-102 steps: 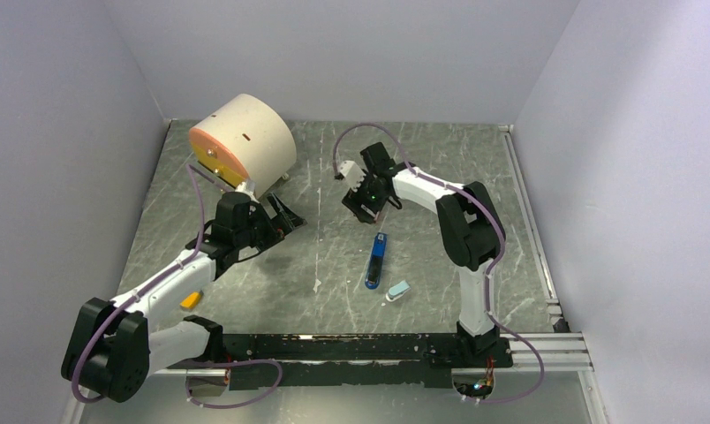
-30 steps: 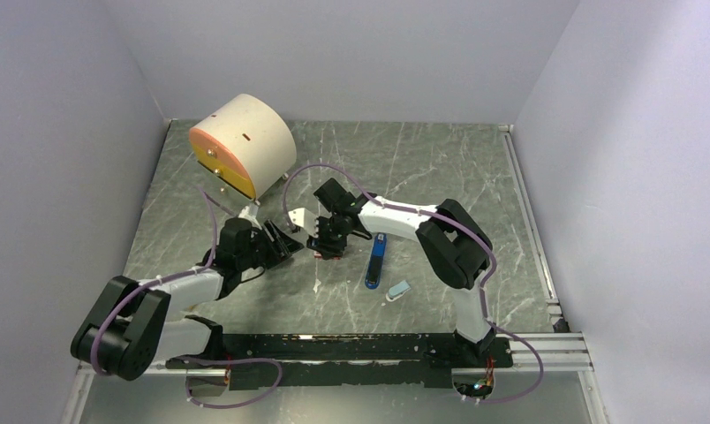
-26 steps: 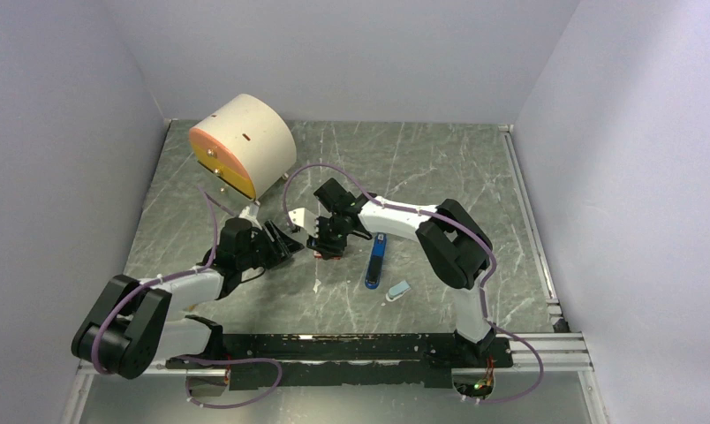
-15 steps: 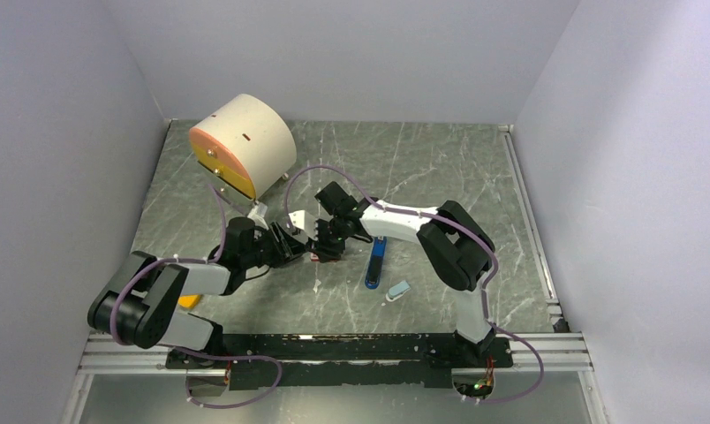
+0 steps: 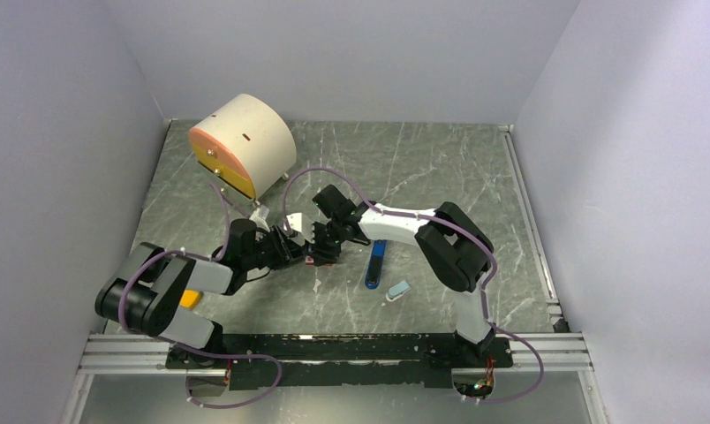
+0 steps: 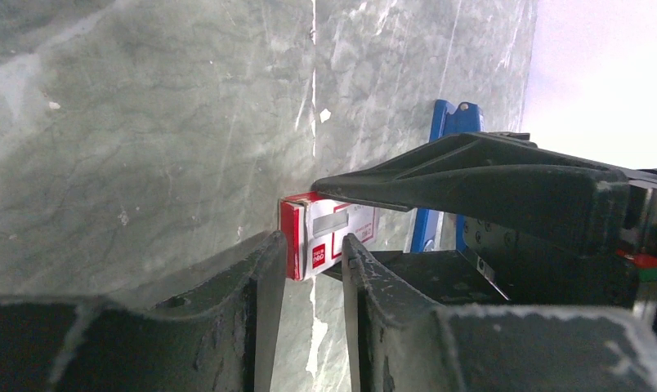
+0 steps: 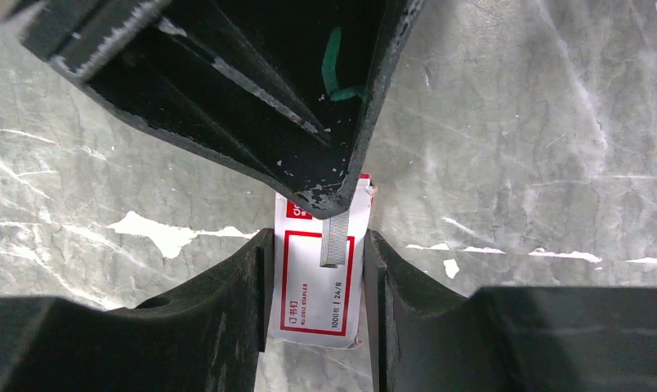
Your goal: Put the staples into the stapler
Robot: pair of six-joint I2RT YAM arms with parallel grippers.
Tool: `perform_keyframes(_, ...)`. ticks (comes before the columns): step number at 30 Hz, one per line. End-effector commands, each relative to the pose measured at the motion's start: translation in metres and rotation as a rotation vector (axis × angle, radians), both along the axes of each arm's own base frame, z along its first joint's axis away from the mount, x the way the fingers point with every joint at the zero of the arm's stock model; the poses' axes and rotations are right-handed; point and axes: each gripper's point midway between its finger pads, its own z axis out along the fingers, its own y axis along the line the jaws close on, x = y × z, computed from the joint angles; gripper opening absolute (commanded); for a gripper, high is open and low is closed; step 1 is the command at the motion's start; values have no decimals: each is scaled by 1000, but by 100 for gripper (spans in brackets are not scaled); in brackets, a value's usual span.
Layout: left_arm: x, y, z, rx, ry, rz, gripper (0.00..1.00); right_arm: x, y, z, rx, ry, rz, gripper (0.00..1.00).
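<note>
Starting at the left: finds the left gripper (image 6: pixel 313 249) at 9 o'clock of the little red-and-white box (image 7: pixel 309 314), jaws narrowly spread, tips at the box's end and not seen to press on anything. Places the box near the middle of the table (image 5: pixel 422 177), a little toward 8 o'clock. Shows a silvery strip against that box, judged to be the staples (image 7: pixel 335 241), just under the left fingertips in the right wrist view; share of the block hidden inside the card: cannot tell. Comes next to the right gripper (image 7: pixel 317 245), at 3 o'clock of the box, pinching it across its width with the printed face toward the wrist camera. Leaves the stapler (image 5: pixel 375 259) farther right, at 3 o'clock of both grippers, flat on the table and touched by neither.

Handling, as a judgement: expect the staples to be light but dense for their size, stiff along the strip yet only thinly glued, so apt to break into short lengths if bent or levered. Smooth metal, probably slippery. Take hold on the two long flat sides, near the middle, with a mild squeeze, and draw straight out along the box. Treat the box as thin card, easily crushed; keep the right pinch gentle.
</note>
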Motion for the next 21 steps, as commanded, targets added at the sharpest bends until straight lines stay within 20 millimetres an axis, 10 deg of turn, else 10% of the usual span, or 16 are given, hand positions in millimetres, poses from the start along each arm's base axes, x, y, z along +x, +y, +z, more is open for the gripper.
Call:
perform_keyframes(1,3,-3,2,-14,-39,-29,36,-13,2,-2,6,33,21,37)
perform_keyframes(21,-14,-11,2,-80,-41,-101,21,-6,21,3,66,-32,-26,37)
